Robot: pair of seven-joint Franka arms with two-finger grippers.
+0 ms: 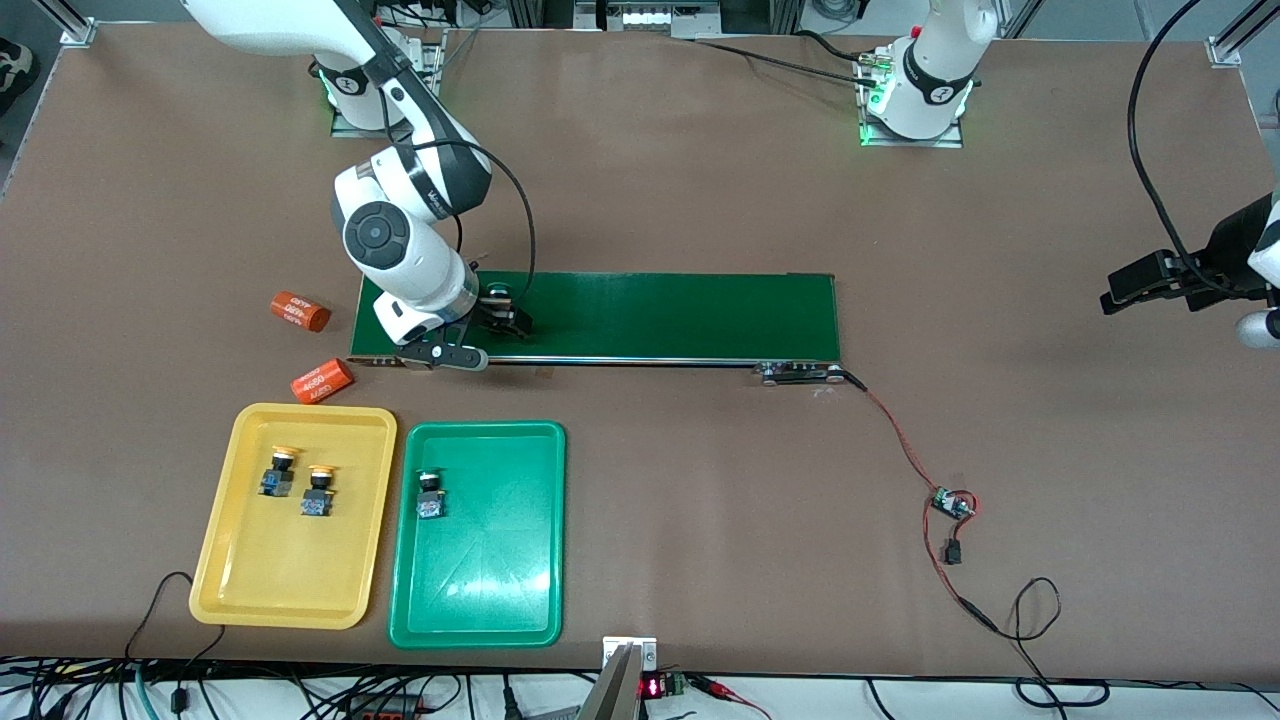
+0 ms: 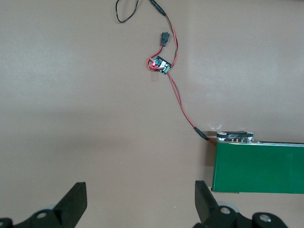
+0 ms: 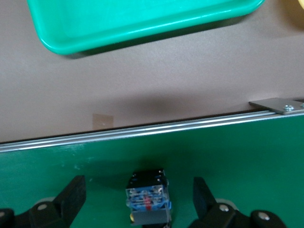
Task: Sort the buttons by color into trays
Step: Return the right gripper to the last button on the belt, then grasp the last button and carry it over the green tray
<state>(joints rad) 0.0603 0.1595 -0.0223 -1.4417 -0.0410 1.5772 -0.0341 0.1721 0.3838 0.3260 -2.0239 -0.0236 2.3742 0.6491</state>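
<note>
A button (image 1: 497,298) with a black-and-blue body (image 3: 148,197) lies on the conveyor belt (image 1: 650,315) at the right arm's end; I cannot tell its cap colour. My right gripper (image 1: 503,318) is open and low over the belt, its fingers (image 3: 71,194) on either side of the button without touching it. The yellow tray (image 1: 230,540) holds two yellow-capped buttons (image 1: 280,468) (image 1: 319,490). The green tray (image 1: 480,580) holds one green-capped button (image 1: 430,493); its edge shows in the right wrist view (image 3: 142,28). My left gripper (image 1: 1125,292) (image 2: 138,190) waits open and empty over bare table.
Two orange cylinders (image 1: 300,311) (image 1: 323,381) lie between the belt's end and the yellow tray. A small circuit board (image 1: 950,503) (image 2: 160,64) with red and black wires runs from the belt's motor end (image 1: 800,373). The belt's end shows in the left wrist view (image 2: 259,166).
</note>
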